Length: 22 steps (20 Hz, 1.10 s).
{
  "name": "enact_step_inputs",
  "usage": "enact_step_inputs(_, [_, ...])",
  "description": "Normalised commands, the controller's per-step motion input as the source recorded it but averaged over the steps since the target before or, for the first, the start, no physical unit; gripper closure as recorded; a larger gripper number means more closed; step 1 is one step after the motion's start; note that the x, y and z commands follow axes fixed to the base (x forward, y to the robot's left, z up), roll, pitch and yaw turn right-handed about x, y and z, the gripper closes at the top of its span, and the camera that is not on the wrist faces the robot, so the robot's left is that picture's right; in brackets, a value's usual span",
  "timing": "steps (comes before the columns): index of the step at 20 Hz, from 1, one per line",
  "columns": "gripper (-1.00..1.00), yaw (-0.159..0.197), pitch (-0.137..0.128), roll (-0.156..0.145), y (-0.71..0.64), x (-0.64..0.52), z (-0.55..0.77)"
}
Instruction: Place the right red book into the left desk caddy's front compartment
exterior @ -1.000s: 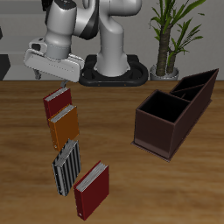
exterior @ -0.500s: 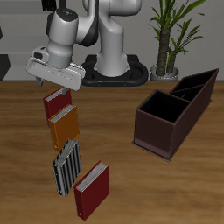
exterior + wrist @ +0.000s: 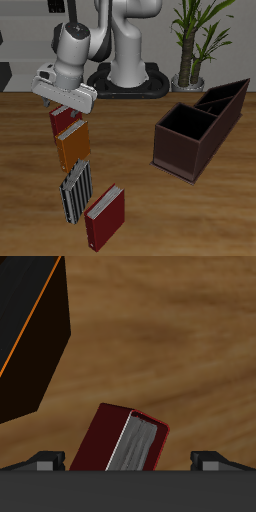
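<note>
The right red book (image 3: 64, 121) lies on the table at the far end of a row of books; the wrist view shows its bright red cover and pale page edges (image 3: 122, 442). My gripper (image 3: 68, 107) hangs just above it, tilted. It is open and empty, and its fingertips (image 3: 44, 461) stand wide apart on either side of the book. The left desk caddy (image 3: 178, 151) is a dark maroon-brown box with a black interior. It stands well across the table from the gripper, its square section nearer the table's front edge.
An orange book (image 3: 72, 148), a grey striped book (image 3: 75, 191) and a darker maroon-red book (image 3: 104, 218) follow the red book toward the front edge. The orange book (image 3: 28, 336), its side in shadow, stands close beside the red book. A potted plant (image 3: 192, 45) stands at the back.
My gripper has come down and a little toward the table's front edge, from well above the table to just over the right red book. The books and the caddy have not moved.
</note>
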Motion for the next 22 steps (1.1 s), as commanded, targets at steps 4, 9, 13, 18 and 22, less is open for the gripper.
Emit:
enact_step_inputs(4, [-1.0,-0.04,0.026,0.008,-0.08,0.03,-0.22])
enact_step_inputs(9, [1.0,-0.015,-0.002,0.006,0.07,0.01,-0.02])
enact_step_inputs(13, [1.0,-0.008,-0.019,-0.007,0.02,-0.04,0.12])
enact_step_inputs(18, [1.0,-0.006,-0.04,-0.016,0.1,-0.13,0.27])
enact_step_inputs(22, [1.0,-0.006,-0.028,-0.024,0.16,-0.12,0.23])
